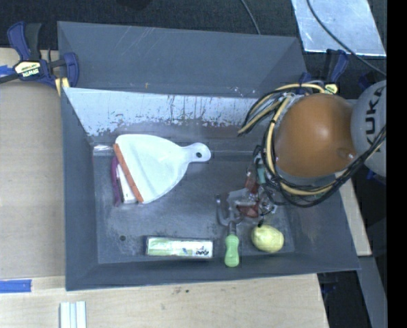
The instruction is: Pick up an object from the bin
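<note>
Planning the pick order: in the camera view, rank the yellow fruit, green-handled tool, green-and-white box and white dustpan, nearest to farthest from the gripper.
1. yellow fruit and green-handled tool, just below the gripper: too close to call.
2. green-and-white box, by the bottom wall.
3. white dustpan, view's left.
</note>
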You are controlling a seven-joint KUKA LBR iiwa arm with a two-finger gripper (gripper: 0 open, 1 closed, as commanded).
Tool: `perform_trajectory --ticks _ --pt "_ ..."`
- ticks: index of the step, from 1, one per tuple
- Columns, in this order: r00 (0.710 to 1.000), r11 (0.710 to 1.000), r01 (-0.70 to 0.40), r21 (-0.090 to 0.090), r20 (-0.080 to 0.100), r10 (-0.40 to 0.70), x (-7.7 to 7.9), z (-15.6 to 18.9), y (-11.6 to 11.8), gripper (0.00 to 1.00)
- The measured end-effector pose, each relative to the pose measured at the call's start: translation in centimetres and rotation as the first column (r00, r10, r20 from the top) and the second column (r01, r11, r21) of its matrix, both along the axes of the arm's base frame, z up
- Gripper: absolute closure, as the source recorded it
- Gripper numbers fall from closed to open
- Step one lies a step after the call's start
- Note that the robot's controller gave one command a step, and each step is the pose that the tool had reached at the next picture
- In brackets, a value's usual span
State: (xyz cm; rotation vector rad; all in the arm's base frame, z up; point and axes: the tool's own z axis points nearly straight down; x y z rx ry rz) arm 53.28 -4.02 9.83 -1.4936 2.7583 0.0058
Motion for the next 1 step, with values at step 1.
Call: perform_trajectory --ticks 1 --pt "0.996 0.996 0.092 0.001 0.004 -0.092 0.08 1.33 -0.01 1.0"
